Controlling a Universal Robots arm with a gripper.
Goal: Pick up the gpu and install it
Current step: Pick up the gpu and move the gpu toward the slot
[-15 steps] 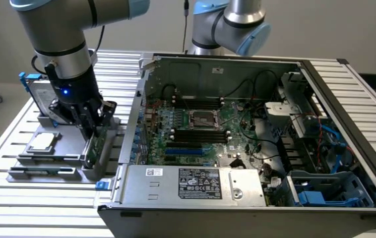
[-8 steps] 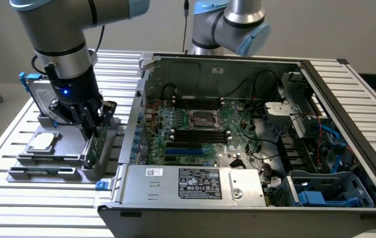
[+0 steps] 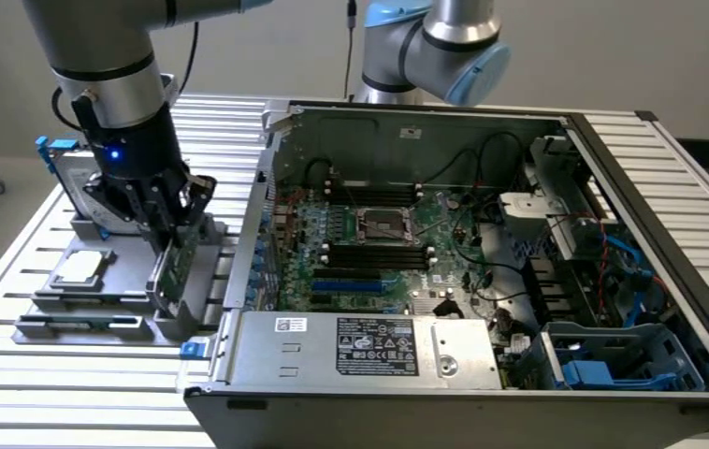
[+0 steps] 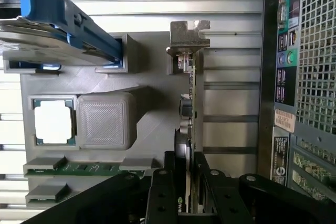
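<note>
The gpu (image 3: 175, 267) stands on edge in a slot of the grey holder (image 3: 118, 301), at the exterior view's left beside the open computer case (image 3: 654, 215). In the wrist view the gpu (image 4: 191, 103) runs away from me edge-on, its silver bracket (image 4: 189, 35) at the far end. My gripper (image 3: 170, 224) has come down over its upper edge. The black fingers (image 4: 163, 192) press on both faces of the card, so the gripper (image 4: 185, 184) is shut on it. The card still rests in the holder.
The holder also carries a silver hard drive in a blue frame (image 4: 58, 24), a square processor chip (image 4: 52, 121) and a memory stick (image 4: 79, 167). Inside the case lie the motherboard (image 3: 373, 234) and blue card slots (image 3: 342, 281). A second arm (image 3: 436, 47) stands behind.
</note>
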